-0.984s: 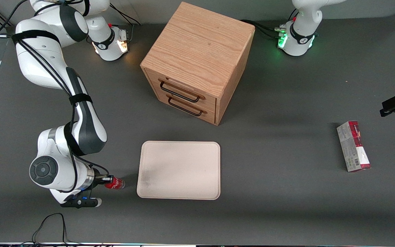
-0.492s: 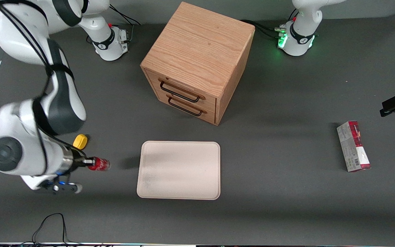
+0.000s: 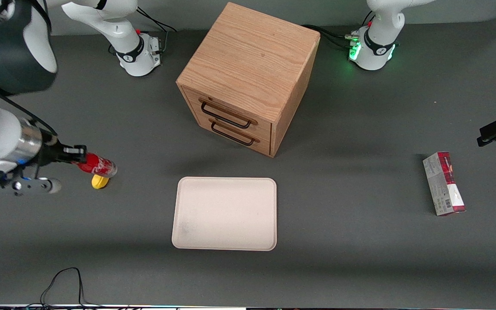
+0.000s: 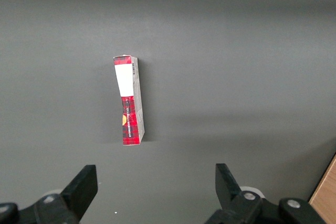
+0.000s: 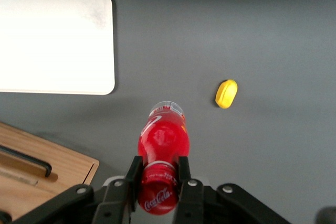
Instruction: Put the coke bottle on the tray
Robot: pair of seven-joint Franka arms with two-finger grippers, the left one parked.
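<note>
Grasp done: end effector clamped on coke bottle, held aloft | Remaining: carry to tray, set down, release

The dark grey table bears the tray, wooden drawer cabinet, yellow lump and red-and-grey carton, while the gripper hangs at its working arm's end.

Setting: robotics laboratory — not a home.
Evidence: white arm bases bolted to a grey table, cables trailing.
Props: wooden drawer cabinet, tray — staged test objects.
Gripper: at the working arm's end.
</note>
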